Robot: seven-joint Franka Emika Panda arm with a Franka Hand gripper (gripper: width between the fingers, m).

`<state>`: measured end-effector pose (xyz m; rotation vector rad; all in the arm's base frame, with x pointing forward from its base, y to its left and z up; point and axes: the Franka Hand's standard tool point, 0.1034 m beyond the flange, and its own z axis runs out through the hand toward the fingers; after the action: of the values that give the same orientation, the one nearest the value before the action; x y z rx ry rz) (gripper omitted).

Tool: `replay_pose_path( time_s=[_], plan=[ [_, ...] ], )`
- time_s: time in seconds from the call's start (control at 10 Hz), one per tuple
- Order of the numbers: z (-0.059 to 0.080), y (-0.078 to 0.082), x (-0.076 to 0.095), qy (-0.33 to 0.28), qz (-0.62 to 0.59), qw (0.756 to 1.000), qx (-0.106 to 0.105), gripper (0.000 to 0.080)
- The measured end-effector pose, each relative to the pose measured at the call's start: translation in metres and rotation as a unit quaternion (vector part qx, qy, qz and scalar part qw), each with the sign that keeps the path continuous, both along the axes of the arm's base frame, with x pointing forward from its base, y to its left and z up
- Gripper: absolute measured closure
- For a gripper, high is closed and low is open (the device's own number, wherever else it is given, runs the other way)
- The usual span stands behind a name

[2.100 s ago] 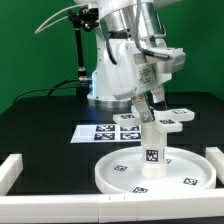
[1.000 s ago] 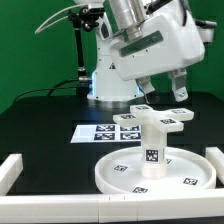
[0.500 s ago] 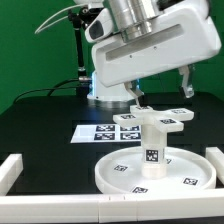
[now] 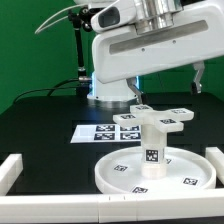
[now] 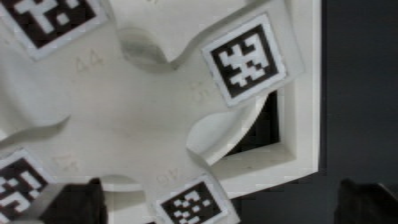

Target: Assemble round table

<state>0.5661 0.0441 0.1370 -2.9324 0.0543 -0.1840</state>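
Observation:
The large rimmed round disc (image 4: 112, 178) lies at the front of the black table. The short cylindrical leg (image 4: 152, 142) stands upright on its middle. The cross-shaped foot piece (image 4: 172, 117) lies on top of the leg. My gripper (image 4: 168, 84) hangs above the foot piece, open and empty, its fingers (image 4: 200, 76) spread wide. In the wrist view the foot piece (image 5: 151, 110) fills the picture with its tags. It lies below and between the two dark fingertips (image 5: 79, 202) of my gripper (image 5: 222, 205), which do not touch it.
The marker board (image 4: 98, 131) lies flat behind the disc. White border rails stand at the exterior view's left (image 4: 10, 170) and right (image 4: 214, 155). The robot base (image 4: 105, 85) and a black stand (image 4: 78, 55) are at the back.
My gripper let go of the foot piece, rose and moved back over it with its fingers spread. The leg stays upright on the disc.

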Motion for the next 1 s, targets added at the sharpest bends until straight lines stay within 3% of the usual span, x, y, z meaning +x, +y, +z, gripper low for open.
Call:
replay_pose_path(
  time_s=[0.2,0.3,0.6,0.8,1.0],
  plan=[
    [0.0,0.0,0.0,-0.01,0.048,0.999,-0.007,0.0151],
    [-0.001,-0.002,0.001,-0.024,0.11,0.993,-0.02,0.0151],
    [-0.001,-0.001,0.002,-0.06,0.304,0.948,-0.076,0.0151],
    [-0.002,-0.013,0.001,-0.065,0.369,0.923,-0.085,0.0151],
    [-0.003,-0.014,0.001,-0.072,0.43,0.895,-0.095,0.0151]
  ],
)
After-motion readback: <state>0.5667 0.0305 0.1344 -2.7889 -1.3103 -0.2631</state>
